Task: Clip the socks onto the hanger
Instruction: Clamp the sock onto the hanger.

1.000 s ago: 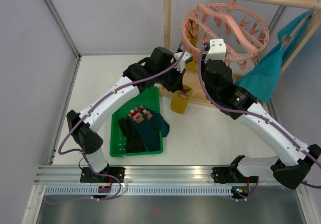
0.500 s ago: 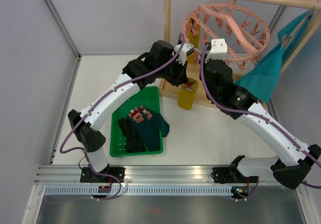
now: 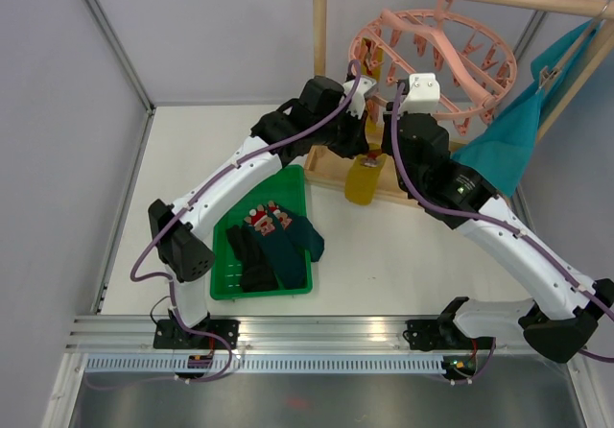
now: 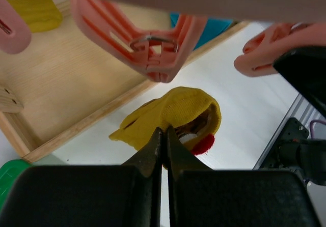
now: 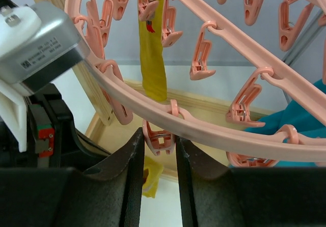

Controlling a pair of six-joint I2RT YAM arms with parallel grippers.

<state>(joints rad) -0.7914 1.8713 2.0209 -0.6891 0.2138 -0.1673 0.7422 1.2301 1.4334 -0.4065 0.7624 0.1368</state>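
Note:
The pink ring hanger (image 3: pixel 432 49) hangs from the wooden frame. My left gripper (image 3: pixel 363 150) is shut on a mustard yellow sock (image 3: pixel 365 180) and holds it up just below the ring's near-left rim. In the left wrist view the sock (image 4: pixel 178 112) hangs from the shut tips (image 4: pixel 164 135), under a pink peg (image 4: pixel 153 49). My right gripper (image 5: pixel 159 140) has its fingers pressed on both sides of a clip peg (image 5: pixel 159 135) under the ring (image 5: pixel 229 130). Another yellow sock (image 5: pixel 153 59) hangs clipped at the far side. Black, teal and red-and-white socks (image 3: pixel 273 241) lie in the tray.
A green tray (image 3: pixel 223 289) sits at the front left. The wooden frame's post (image 3: pixel 319 63) and base board (image 4: pixel 56 94) stand close behind both grippers. A large teal cloth (image 3: pixel 518 140) hangs at the right. Grey walls enclose the table.
My left arm has moved the raised yellow sock a little to the right, just under the hanger rim. The right gripper has shifted slightly at the ring.

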